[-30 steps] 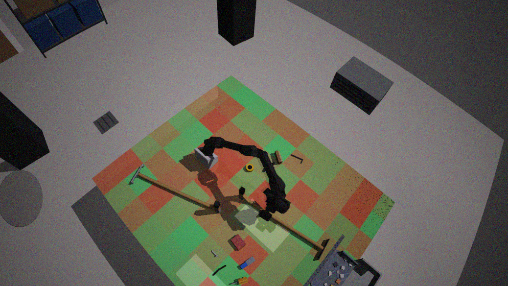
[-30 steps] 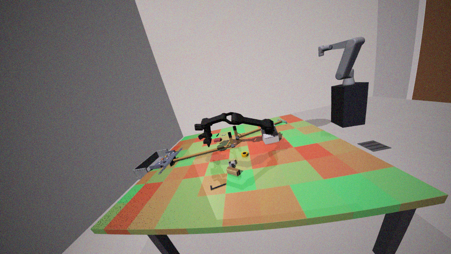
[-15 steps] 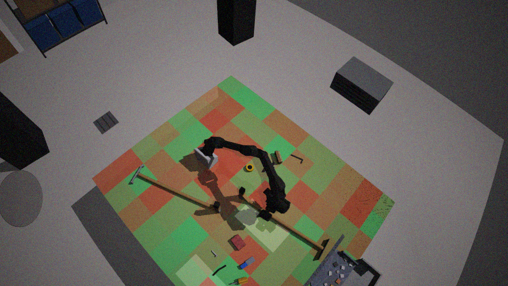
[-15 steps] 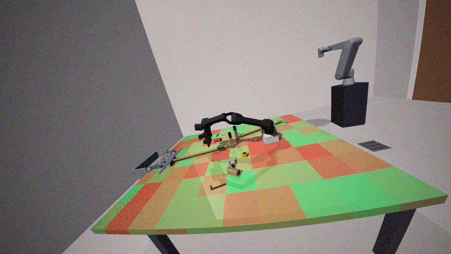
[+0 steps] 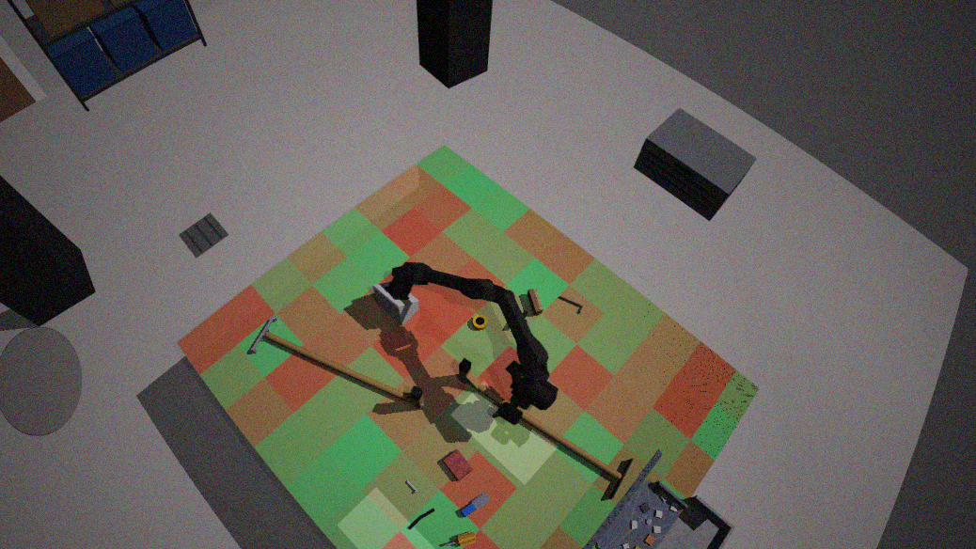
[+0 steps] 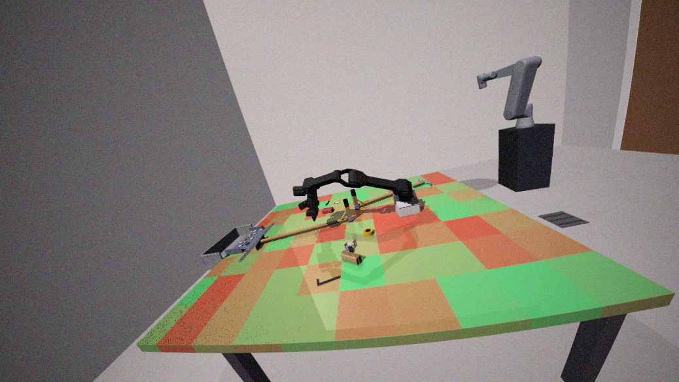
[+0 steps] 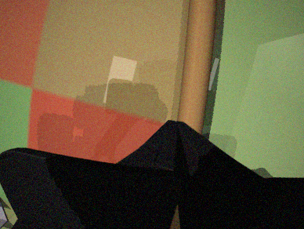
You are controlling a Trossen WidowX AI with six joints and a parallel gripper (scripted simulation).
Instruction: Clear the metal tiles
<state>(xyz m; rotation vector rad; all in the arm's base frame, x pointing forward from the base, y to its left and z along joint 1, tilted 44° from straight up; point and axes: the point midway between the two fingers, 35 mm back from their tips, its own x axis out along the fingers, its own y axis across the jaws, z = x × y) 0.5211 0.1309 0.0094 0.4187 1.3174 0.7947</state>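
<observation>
The long scraper (image 5: 570, 447) (image 6: 289, 234) (image 7: 197, 59) lies on the table, its wooden handle pointing at the bench plate and its dark, wide head just short of the plate's edge. A black upright grip (image 5: 464, 367) stands at its near end. My gripper (image 5: 508, 413) (image 6: 313, 218) (image 7: 173, 129) is shut and empty, fingertips together a little above the handle. The steel bench plate (image 5: 621, 513) carries several small metal tiles (image 5: 634, 524), pale, dark and orange. The catch box (image 5: 715, 514) (image 6: 216, 260) is at its far end; its inside is mostly hidden.
A second wooden-handled tool (image 5: 327, 364) with a pale metal head lies left of the scraper. Around are a red block (image 5: 457, 464), a blue-and-grey tool (image 5: 475, 504), a yellow ring (image 5: 480, 328) (image 6: 368, 235), a brown block (image 5: 534, 301) (image 6: 351, 258) and a black hex key (image 6: 328, 280).
</observation>
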